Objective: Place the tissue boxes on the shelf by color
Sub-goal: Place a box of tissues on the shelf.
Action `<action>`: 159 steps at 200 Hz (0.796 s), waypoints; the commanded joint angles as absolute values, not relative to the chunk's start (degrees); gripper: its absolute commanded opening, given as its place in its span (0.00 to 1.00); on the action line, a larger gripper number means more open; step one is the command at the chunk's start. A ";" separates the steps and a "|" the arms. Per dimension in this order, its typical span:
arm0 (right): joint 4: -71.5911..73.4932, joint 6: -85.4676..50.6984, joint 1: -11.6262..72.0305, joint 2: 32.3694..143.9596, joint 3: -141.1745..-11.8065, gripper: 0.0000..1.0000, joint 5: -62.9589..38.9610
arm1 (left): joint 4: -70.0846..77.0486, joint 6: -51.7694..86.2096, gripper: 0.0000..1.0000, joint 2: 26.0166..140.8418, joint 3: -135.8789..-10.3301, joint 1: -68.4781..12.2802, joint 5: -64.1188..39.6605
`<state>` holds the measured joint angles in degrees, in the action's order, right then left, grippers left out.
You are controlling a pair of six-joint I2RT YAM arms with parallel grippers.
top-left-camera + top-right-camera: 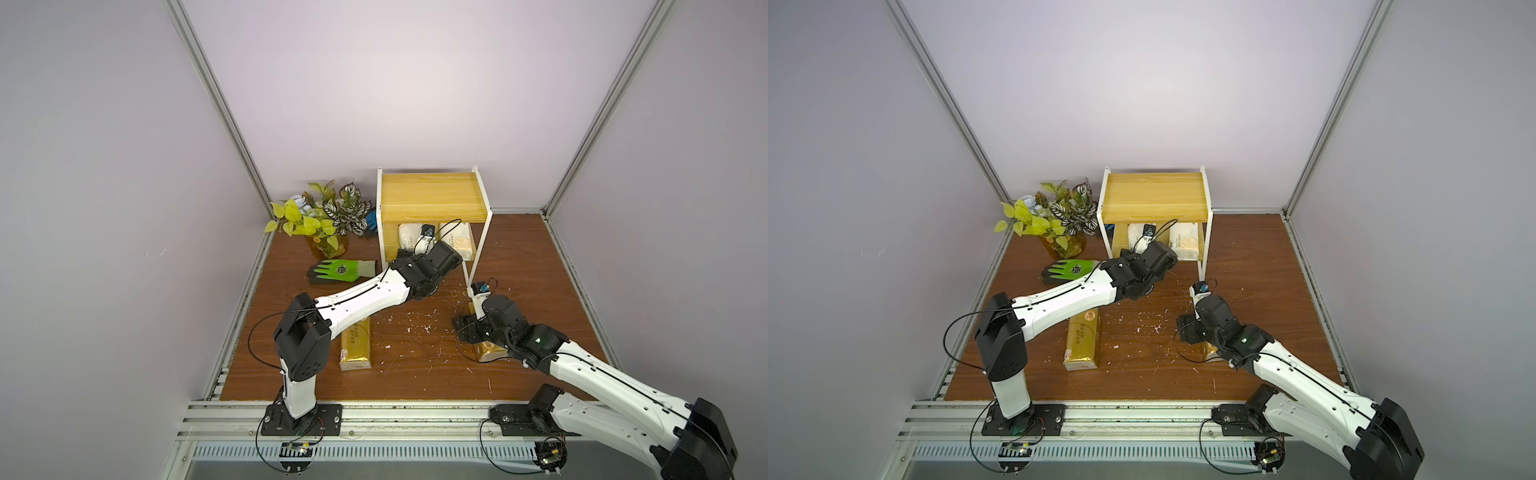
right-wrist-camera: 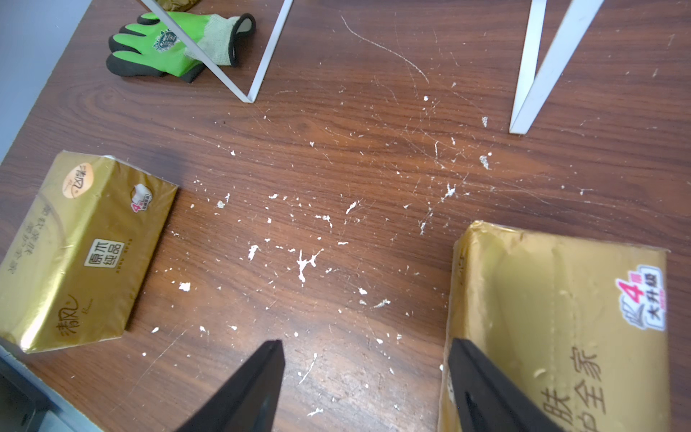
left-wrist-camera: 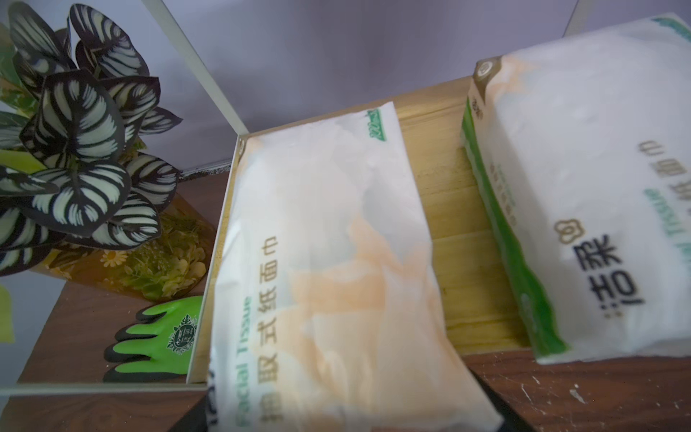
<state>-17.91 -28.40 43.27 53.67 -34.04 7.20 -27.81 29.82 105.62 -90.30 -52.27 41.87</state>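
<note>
One white tissue box (image 3: 325, 262) lies beside the other white box (image 3: 583, 179) on the low board (image 3: 441, 209) of the shelf (image 1: 1154, 195), we think so one color stays together, and the bare top board (image 1: 428, 195) looks saved for gold ones. Our left claw (image 1: 413, 248) sits at the front end of one of them, but we cannot tell if it squeezes or lets go. Our right claw (image 2: 364, 344) is spread apart over the counter (image 2: 336, 149), one finger (image 2: 486, 392) at the edge of a gold box (image 2: 553, 318), likely to grab it; the other gold box (image 2: 86, 250) lies well apart.
</note>
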 commanded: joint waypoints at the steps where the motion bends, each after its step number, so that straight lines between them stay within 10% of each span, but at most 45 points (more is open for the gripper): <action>1: -18.96 -28.56 43.09 52.60 -34.52 0.77 7.84 | -26.63 27.82 1.00 107.06 -91.61 -51.10 43.22; 159: -17.58 -28.39 43.15 53.80 -33.44 0.77 6.51 | -22.86 24.01 1.00 97.07 -82.45 -53.17 39.73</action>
<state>-18.68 -28.38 43.27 53.39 -33.17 7.03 -24.91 25.65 98.76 -83.13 -52.25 40.47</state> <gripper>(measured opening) 0.770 0.998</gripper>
